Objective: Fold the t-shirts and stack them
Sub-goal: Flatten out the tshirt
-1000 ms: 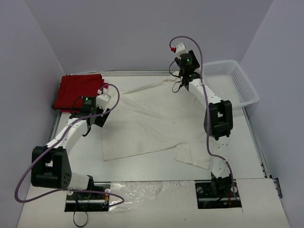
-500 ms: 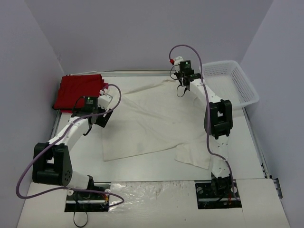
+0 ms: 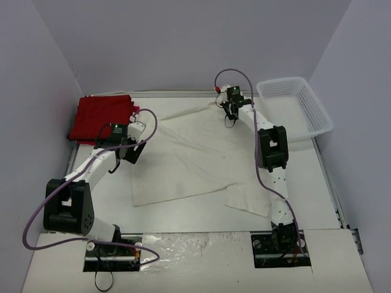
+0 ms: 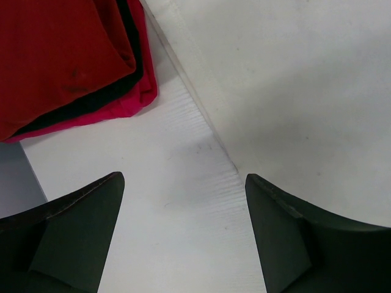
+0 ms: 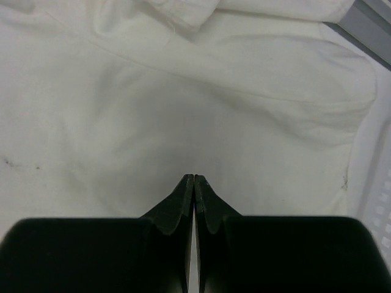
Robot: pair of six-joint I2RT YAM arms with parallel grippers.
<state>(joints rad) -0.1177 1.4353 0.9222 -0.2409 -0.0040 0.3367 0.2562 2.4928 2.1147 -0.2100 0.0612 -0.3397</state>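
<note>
Cream-white t-shirt (image 3: 195,159) lies spread across the tabletop (image 3: 183,210), red t-shirts (image 3: 101,116) stacked far left. Left pincer (image 4: 183,183) gapes apart beside them; right pincer (image 5: 193,178) is pressed together over the cream cloth.

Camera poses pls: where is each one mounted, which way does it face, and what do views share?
Top external: above and behind the arms, looking down on the table; both arms show, plus cream-white t-shirt, red t-shirts, basket.
Left wrist: on the left arm, facing down; open left gripper frames the red t-shirts and the cream-white t-shirt's edge.
Right wrist: on the right arm, facing down; shut right gripper over cream-white cloth.
Shared: all three see the cream-white t-shirt.
</note>
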